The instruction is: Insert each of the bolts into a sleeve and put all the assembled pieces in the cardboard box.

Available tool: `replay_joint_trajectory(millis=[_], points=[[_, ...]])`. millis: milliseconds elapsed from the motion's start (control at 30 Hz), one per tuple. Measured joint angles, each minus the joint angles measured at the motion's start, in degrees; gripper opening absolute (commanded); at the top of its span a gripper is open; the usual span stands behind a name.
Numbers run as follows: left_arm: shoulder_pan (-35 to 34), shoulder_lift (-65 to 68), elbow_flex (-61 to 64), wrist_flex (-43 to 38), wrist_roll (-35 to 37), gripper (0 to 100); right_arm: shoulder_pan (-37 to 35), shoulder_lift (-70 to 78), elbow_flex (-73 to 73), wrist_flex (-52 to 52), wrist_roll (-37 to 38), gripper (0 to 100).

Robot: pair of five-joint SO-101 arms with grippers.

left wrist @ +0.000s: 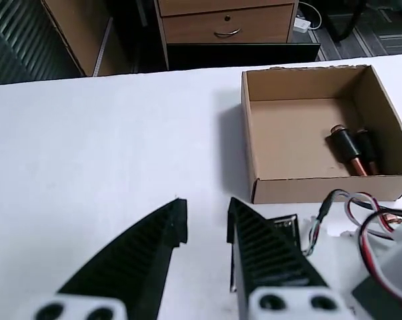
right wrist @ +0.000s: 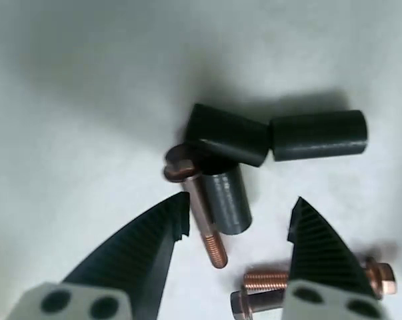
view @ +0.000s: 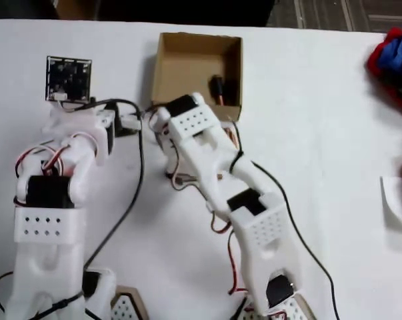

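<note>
The right gripper [right wrist: 241, 203] is hanging, jaws spread, over loose black cylindrical sleeves [right wrist: 319, 135] and copper bolts [right wrist: 204, 220] on the white table [view: 321, 133], its arm bending toward the brown cardboard box [view: 187, 63] at upper centre. The left gripper [left wrist: 206, 207] is gaping empty nearby; assembled pieces [left wrist: 351, 150] are lying in the box.

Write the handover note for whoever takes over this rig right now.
Left gripper: open, empty, over the table beside the cardboard box.
Right gripper: open, empty, over the loose sleeves and bolts.
Done: two assembled pieces lie in the box.
Left: three sleeves and three bolts on the table, apparently none joined. Assemble each pair and box it.
</note>
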State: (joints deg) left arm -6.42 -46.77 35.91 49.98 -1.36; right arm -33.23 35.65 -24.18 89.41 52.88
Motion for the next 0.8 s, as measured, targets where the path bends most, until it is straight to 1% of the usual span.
replay_joint_trajectory(millis=[100,333,533,633,700,767,800], points=[[0.09,0.00,0.00,0.00,0.00,13,1.67,3.25,-0.09,-0.18,0.00,23.0],[0.09,0.00,0.00,0.00,0.00,13,2.02,6.86,-2.46,-0.26,0.26,23.0],[0.09,-0.09,0.00,0.00,0.00,13,1.85,7.82,-1.85,-3.08,0.00,22.7],[0.00,-0.09,0.00,0.00,0.00,13,1.85,7.82,-1.85,-3.08,0.00,17.1],[0.09,-0.09,0.00,0.00,0.00,13,1.76,7.82,-1.85,-3.87,0.00,11.1],[0.00,-0.09,0.00,0.00,0.00,13,1.76,8.09,-2.73,-4.13,0.00,2.5],[0.00,-0.09,0.00,0.00,0.00,13,1.85,8.09,-2.73,-4.31,0.00,1.1]])
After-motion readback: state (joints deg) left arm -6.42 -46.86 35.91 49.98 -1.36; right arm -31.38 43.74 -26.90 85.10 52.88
